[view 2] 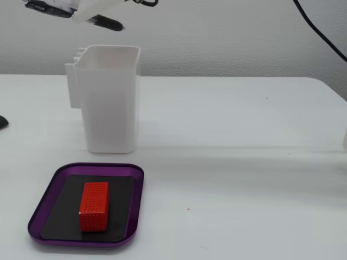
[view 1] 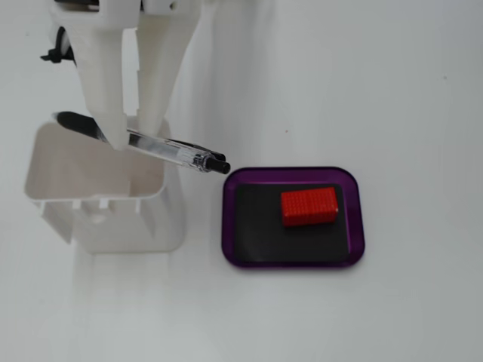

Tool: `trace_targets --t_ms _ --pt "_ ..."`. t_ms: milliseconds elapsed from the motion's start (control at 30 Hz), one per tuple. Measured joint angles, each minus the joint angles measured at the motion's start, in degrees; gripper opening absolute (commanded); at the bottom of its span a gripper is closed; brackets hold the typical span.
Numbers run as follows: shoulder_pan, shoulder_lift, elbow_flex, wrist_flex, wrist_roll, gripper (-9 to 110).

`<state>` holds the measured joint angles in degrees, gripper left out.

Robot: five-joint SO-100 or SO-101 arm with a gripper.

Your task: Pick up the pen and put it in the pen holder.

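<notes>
The pen [view 1: 143,142] is in the air above the white pen holder [view 1: 90,200], lying almost level, and its black tip reaches past the holder's right rim in a fixed view. The gripper [view 1: 132,130] has its two white fingers [view 1: 106,90] clenched on the clear barrel of the pen. To the right of the holder, a purple tray [view 1: 293,261] lies on the white table [view 1: 407,98], with a red block [view 1: 309,207] on it.
</notes>
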<state>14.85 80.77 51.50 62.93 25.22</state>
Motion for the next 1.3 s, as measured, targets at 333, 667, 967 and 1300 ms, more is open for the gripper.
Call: trace_targets --t_ms 333,667,967,1300 --pt "-0.18 0.0 0.0 0.0 0.53 -1" --pt "0.18 0.0 2.37 0.0 0.53 0" --pt "0.18 0.0 2.72 0.0 0.53 0" --pt "0.18 0.0 2.72 0.0 0.53 4"
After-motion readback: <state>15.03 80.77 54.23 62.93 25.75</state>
